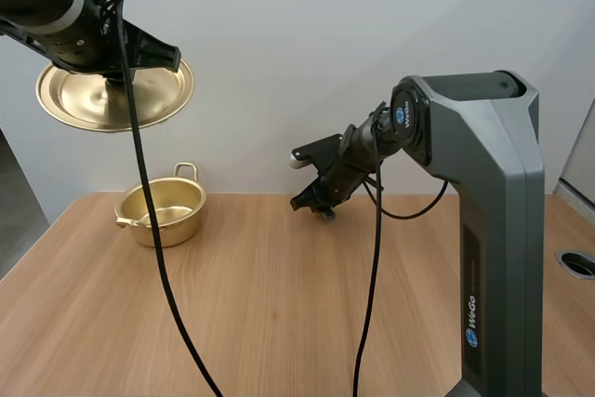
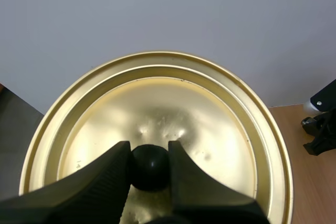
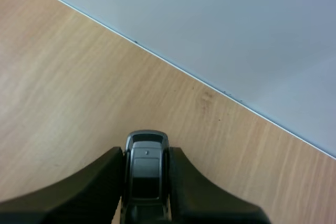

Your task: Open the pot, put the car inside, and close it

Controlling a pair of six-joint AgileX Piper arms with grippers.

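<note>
1. Our left gripper (image 2: 149,149) is closed tight on the round black knob (image 2: 149,170) of the shiny gold metal lid (image 1: 113,95) — the lid hangs high in the air, above the pot and a little to its left, in front of the pale wall (image 1: 307,34)
2. The small gold two-handled metal pot (image 1: 163,211) stands uncovered on the light wooden table (image 1: 279,323), near its far edge
3. Our right gripper (image 3: 147,153) clamps the small dark-grey toy car (image 3: 146,177) between its fingers — over the table by its far edge, well apart from the pot, to its right
</note>
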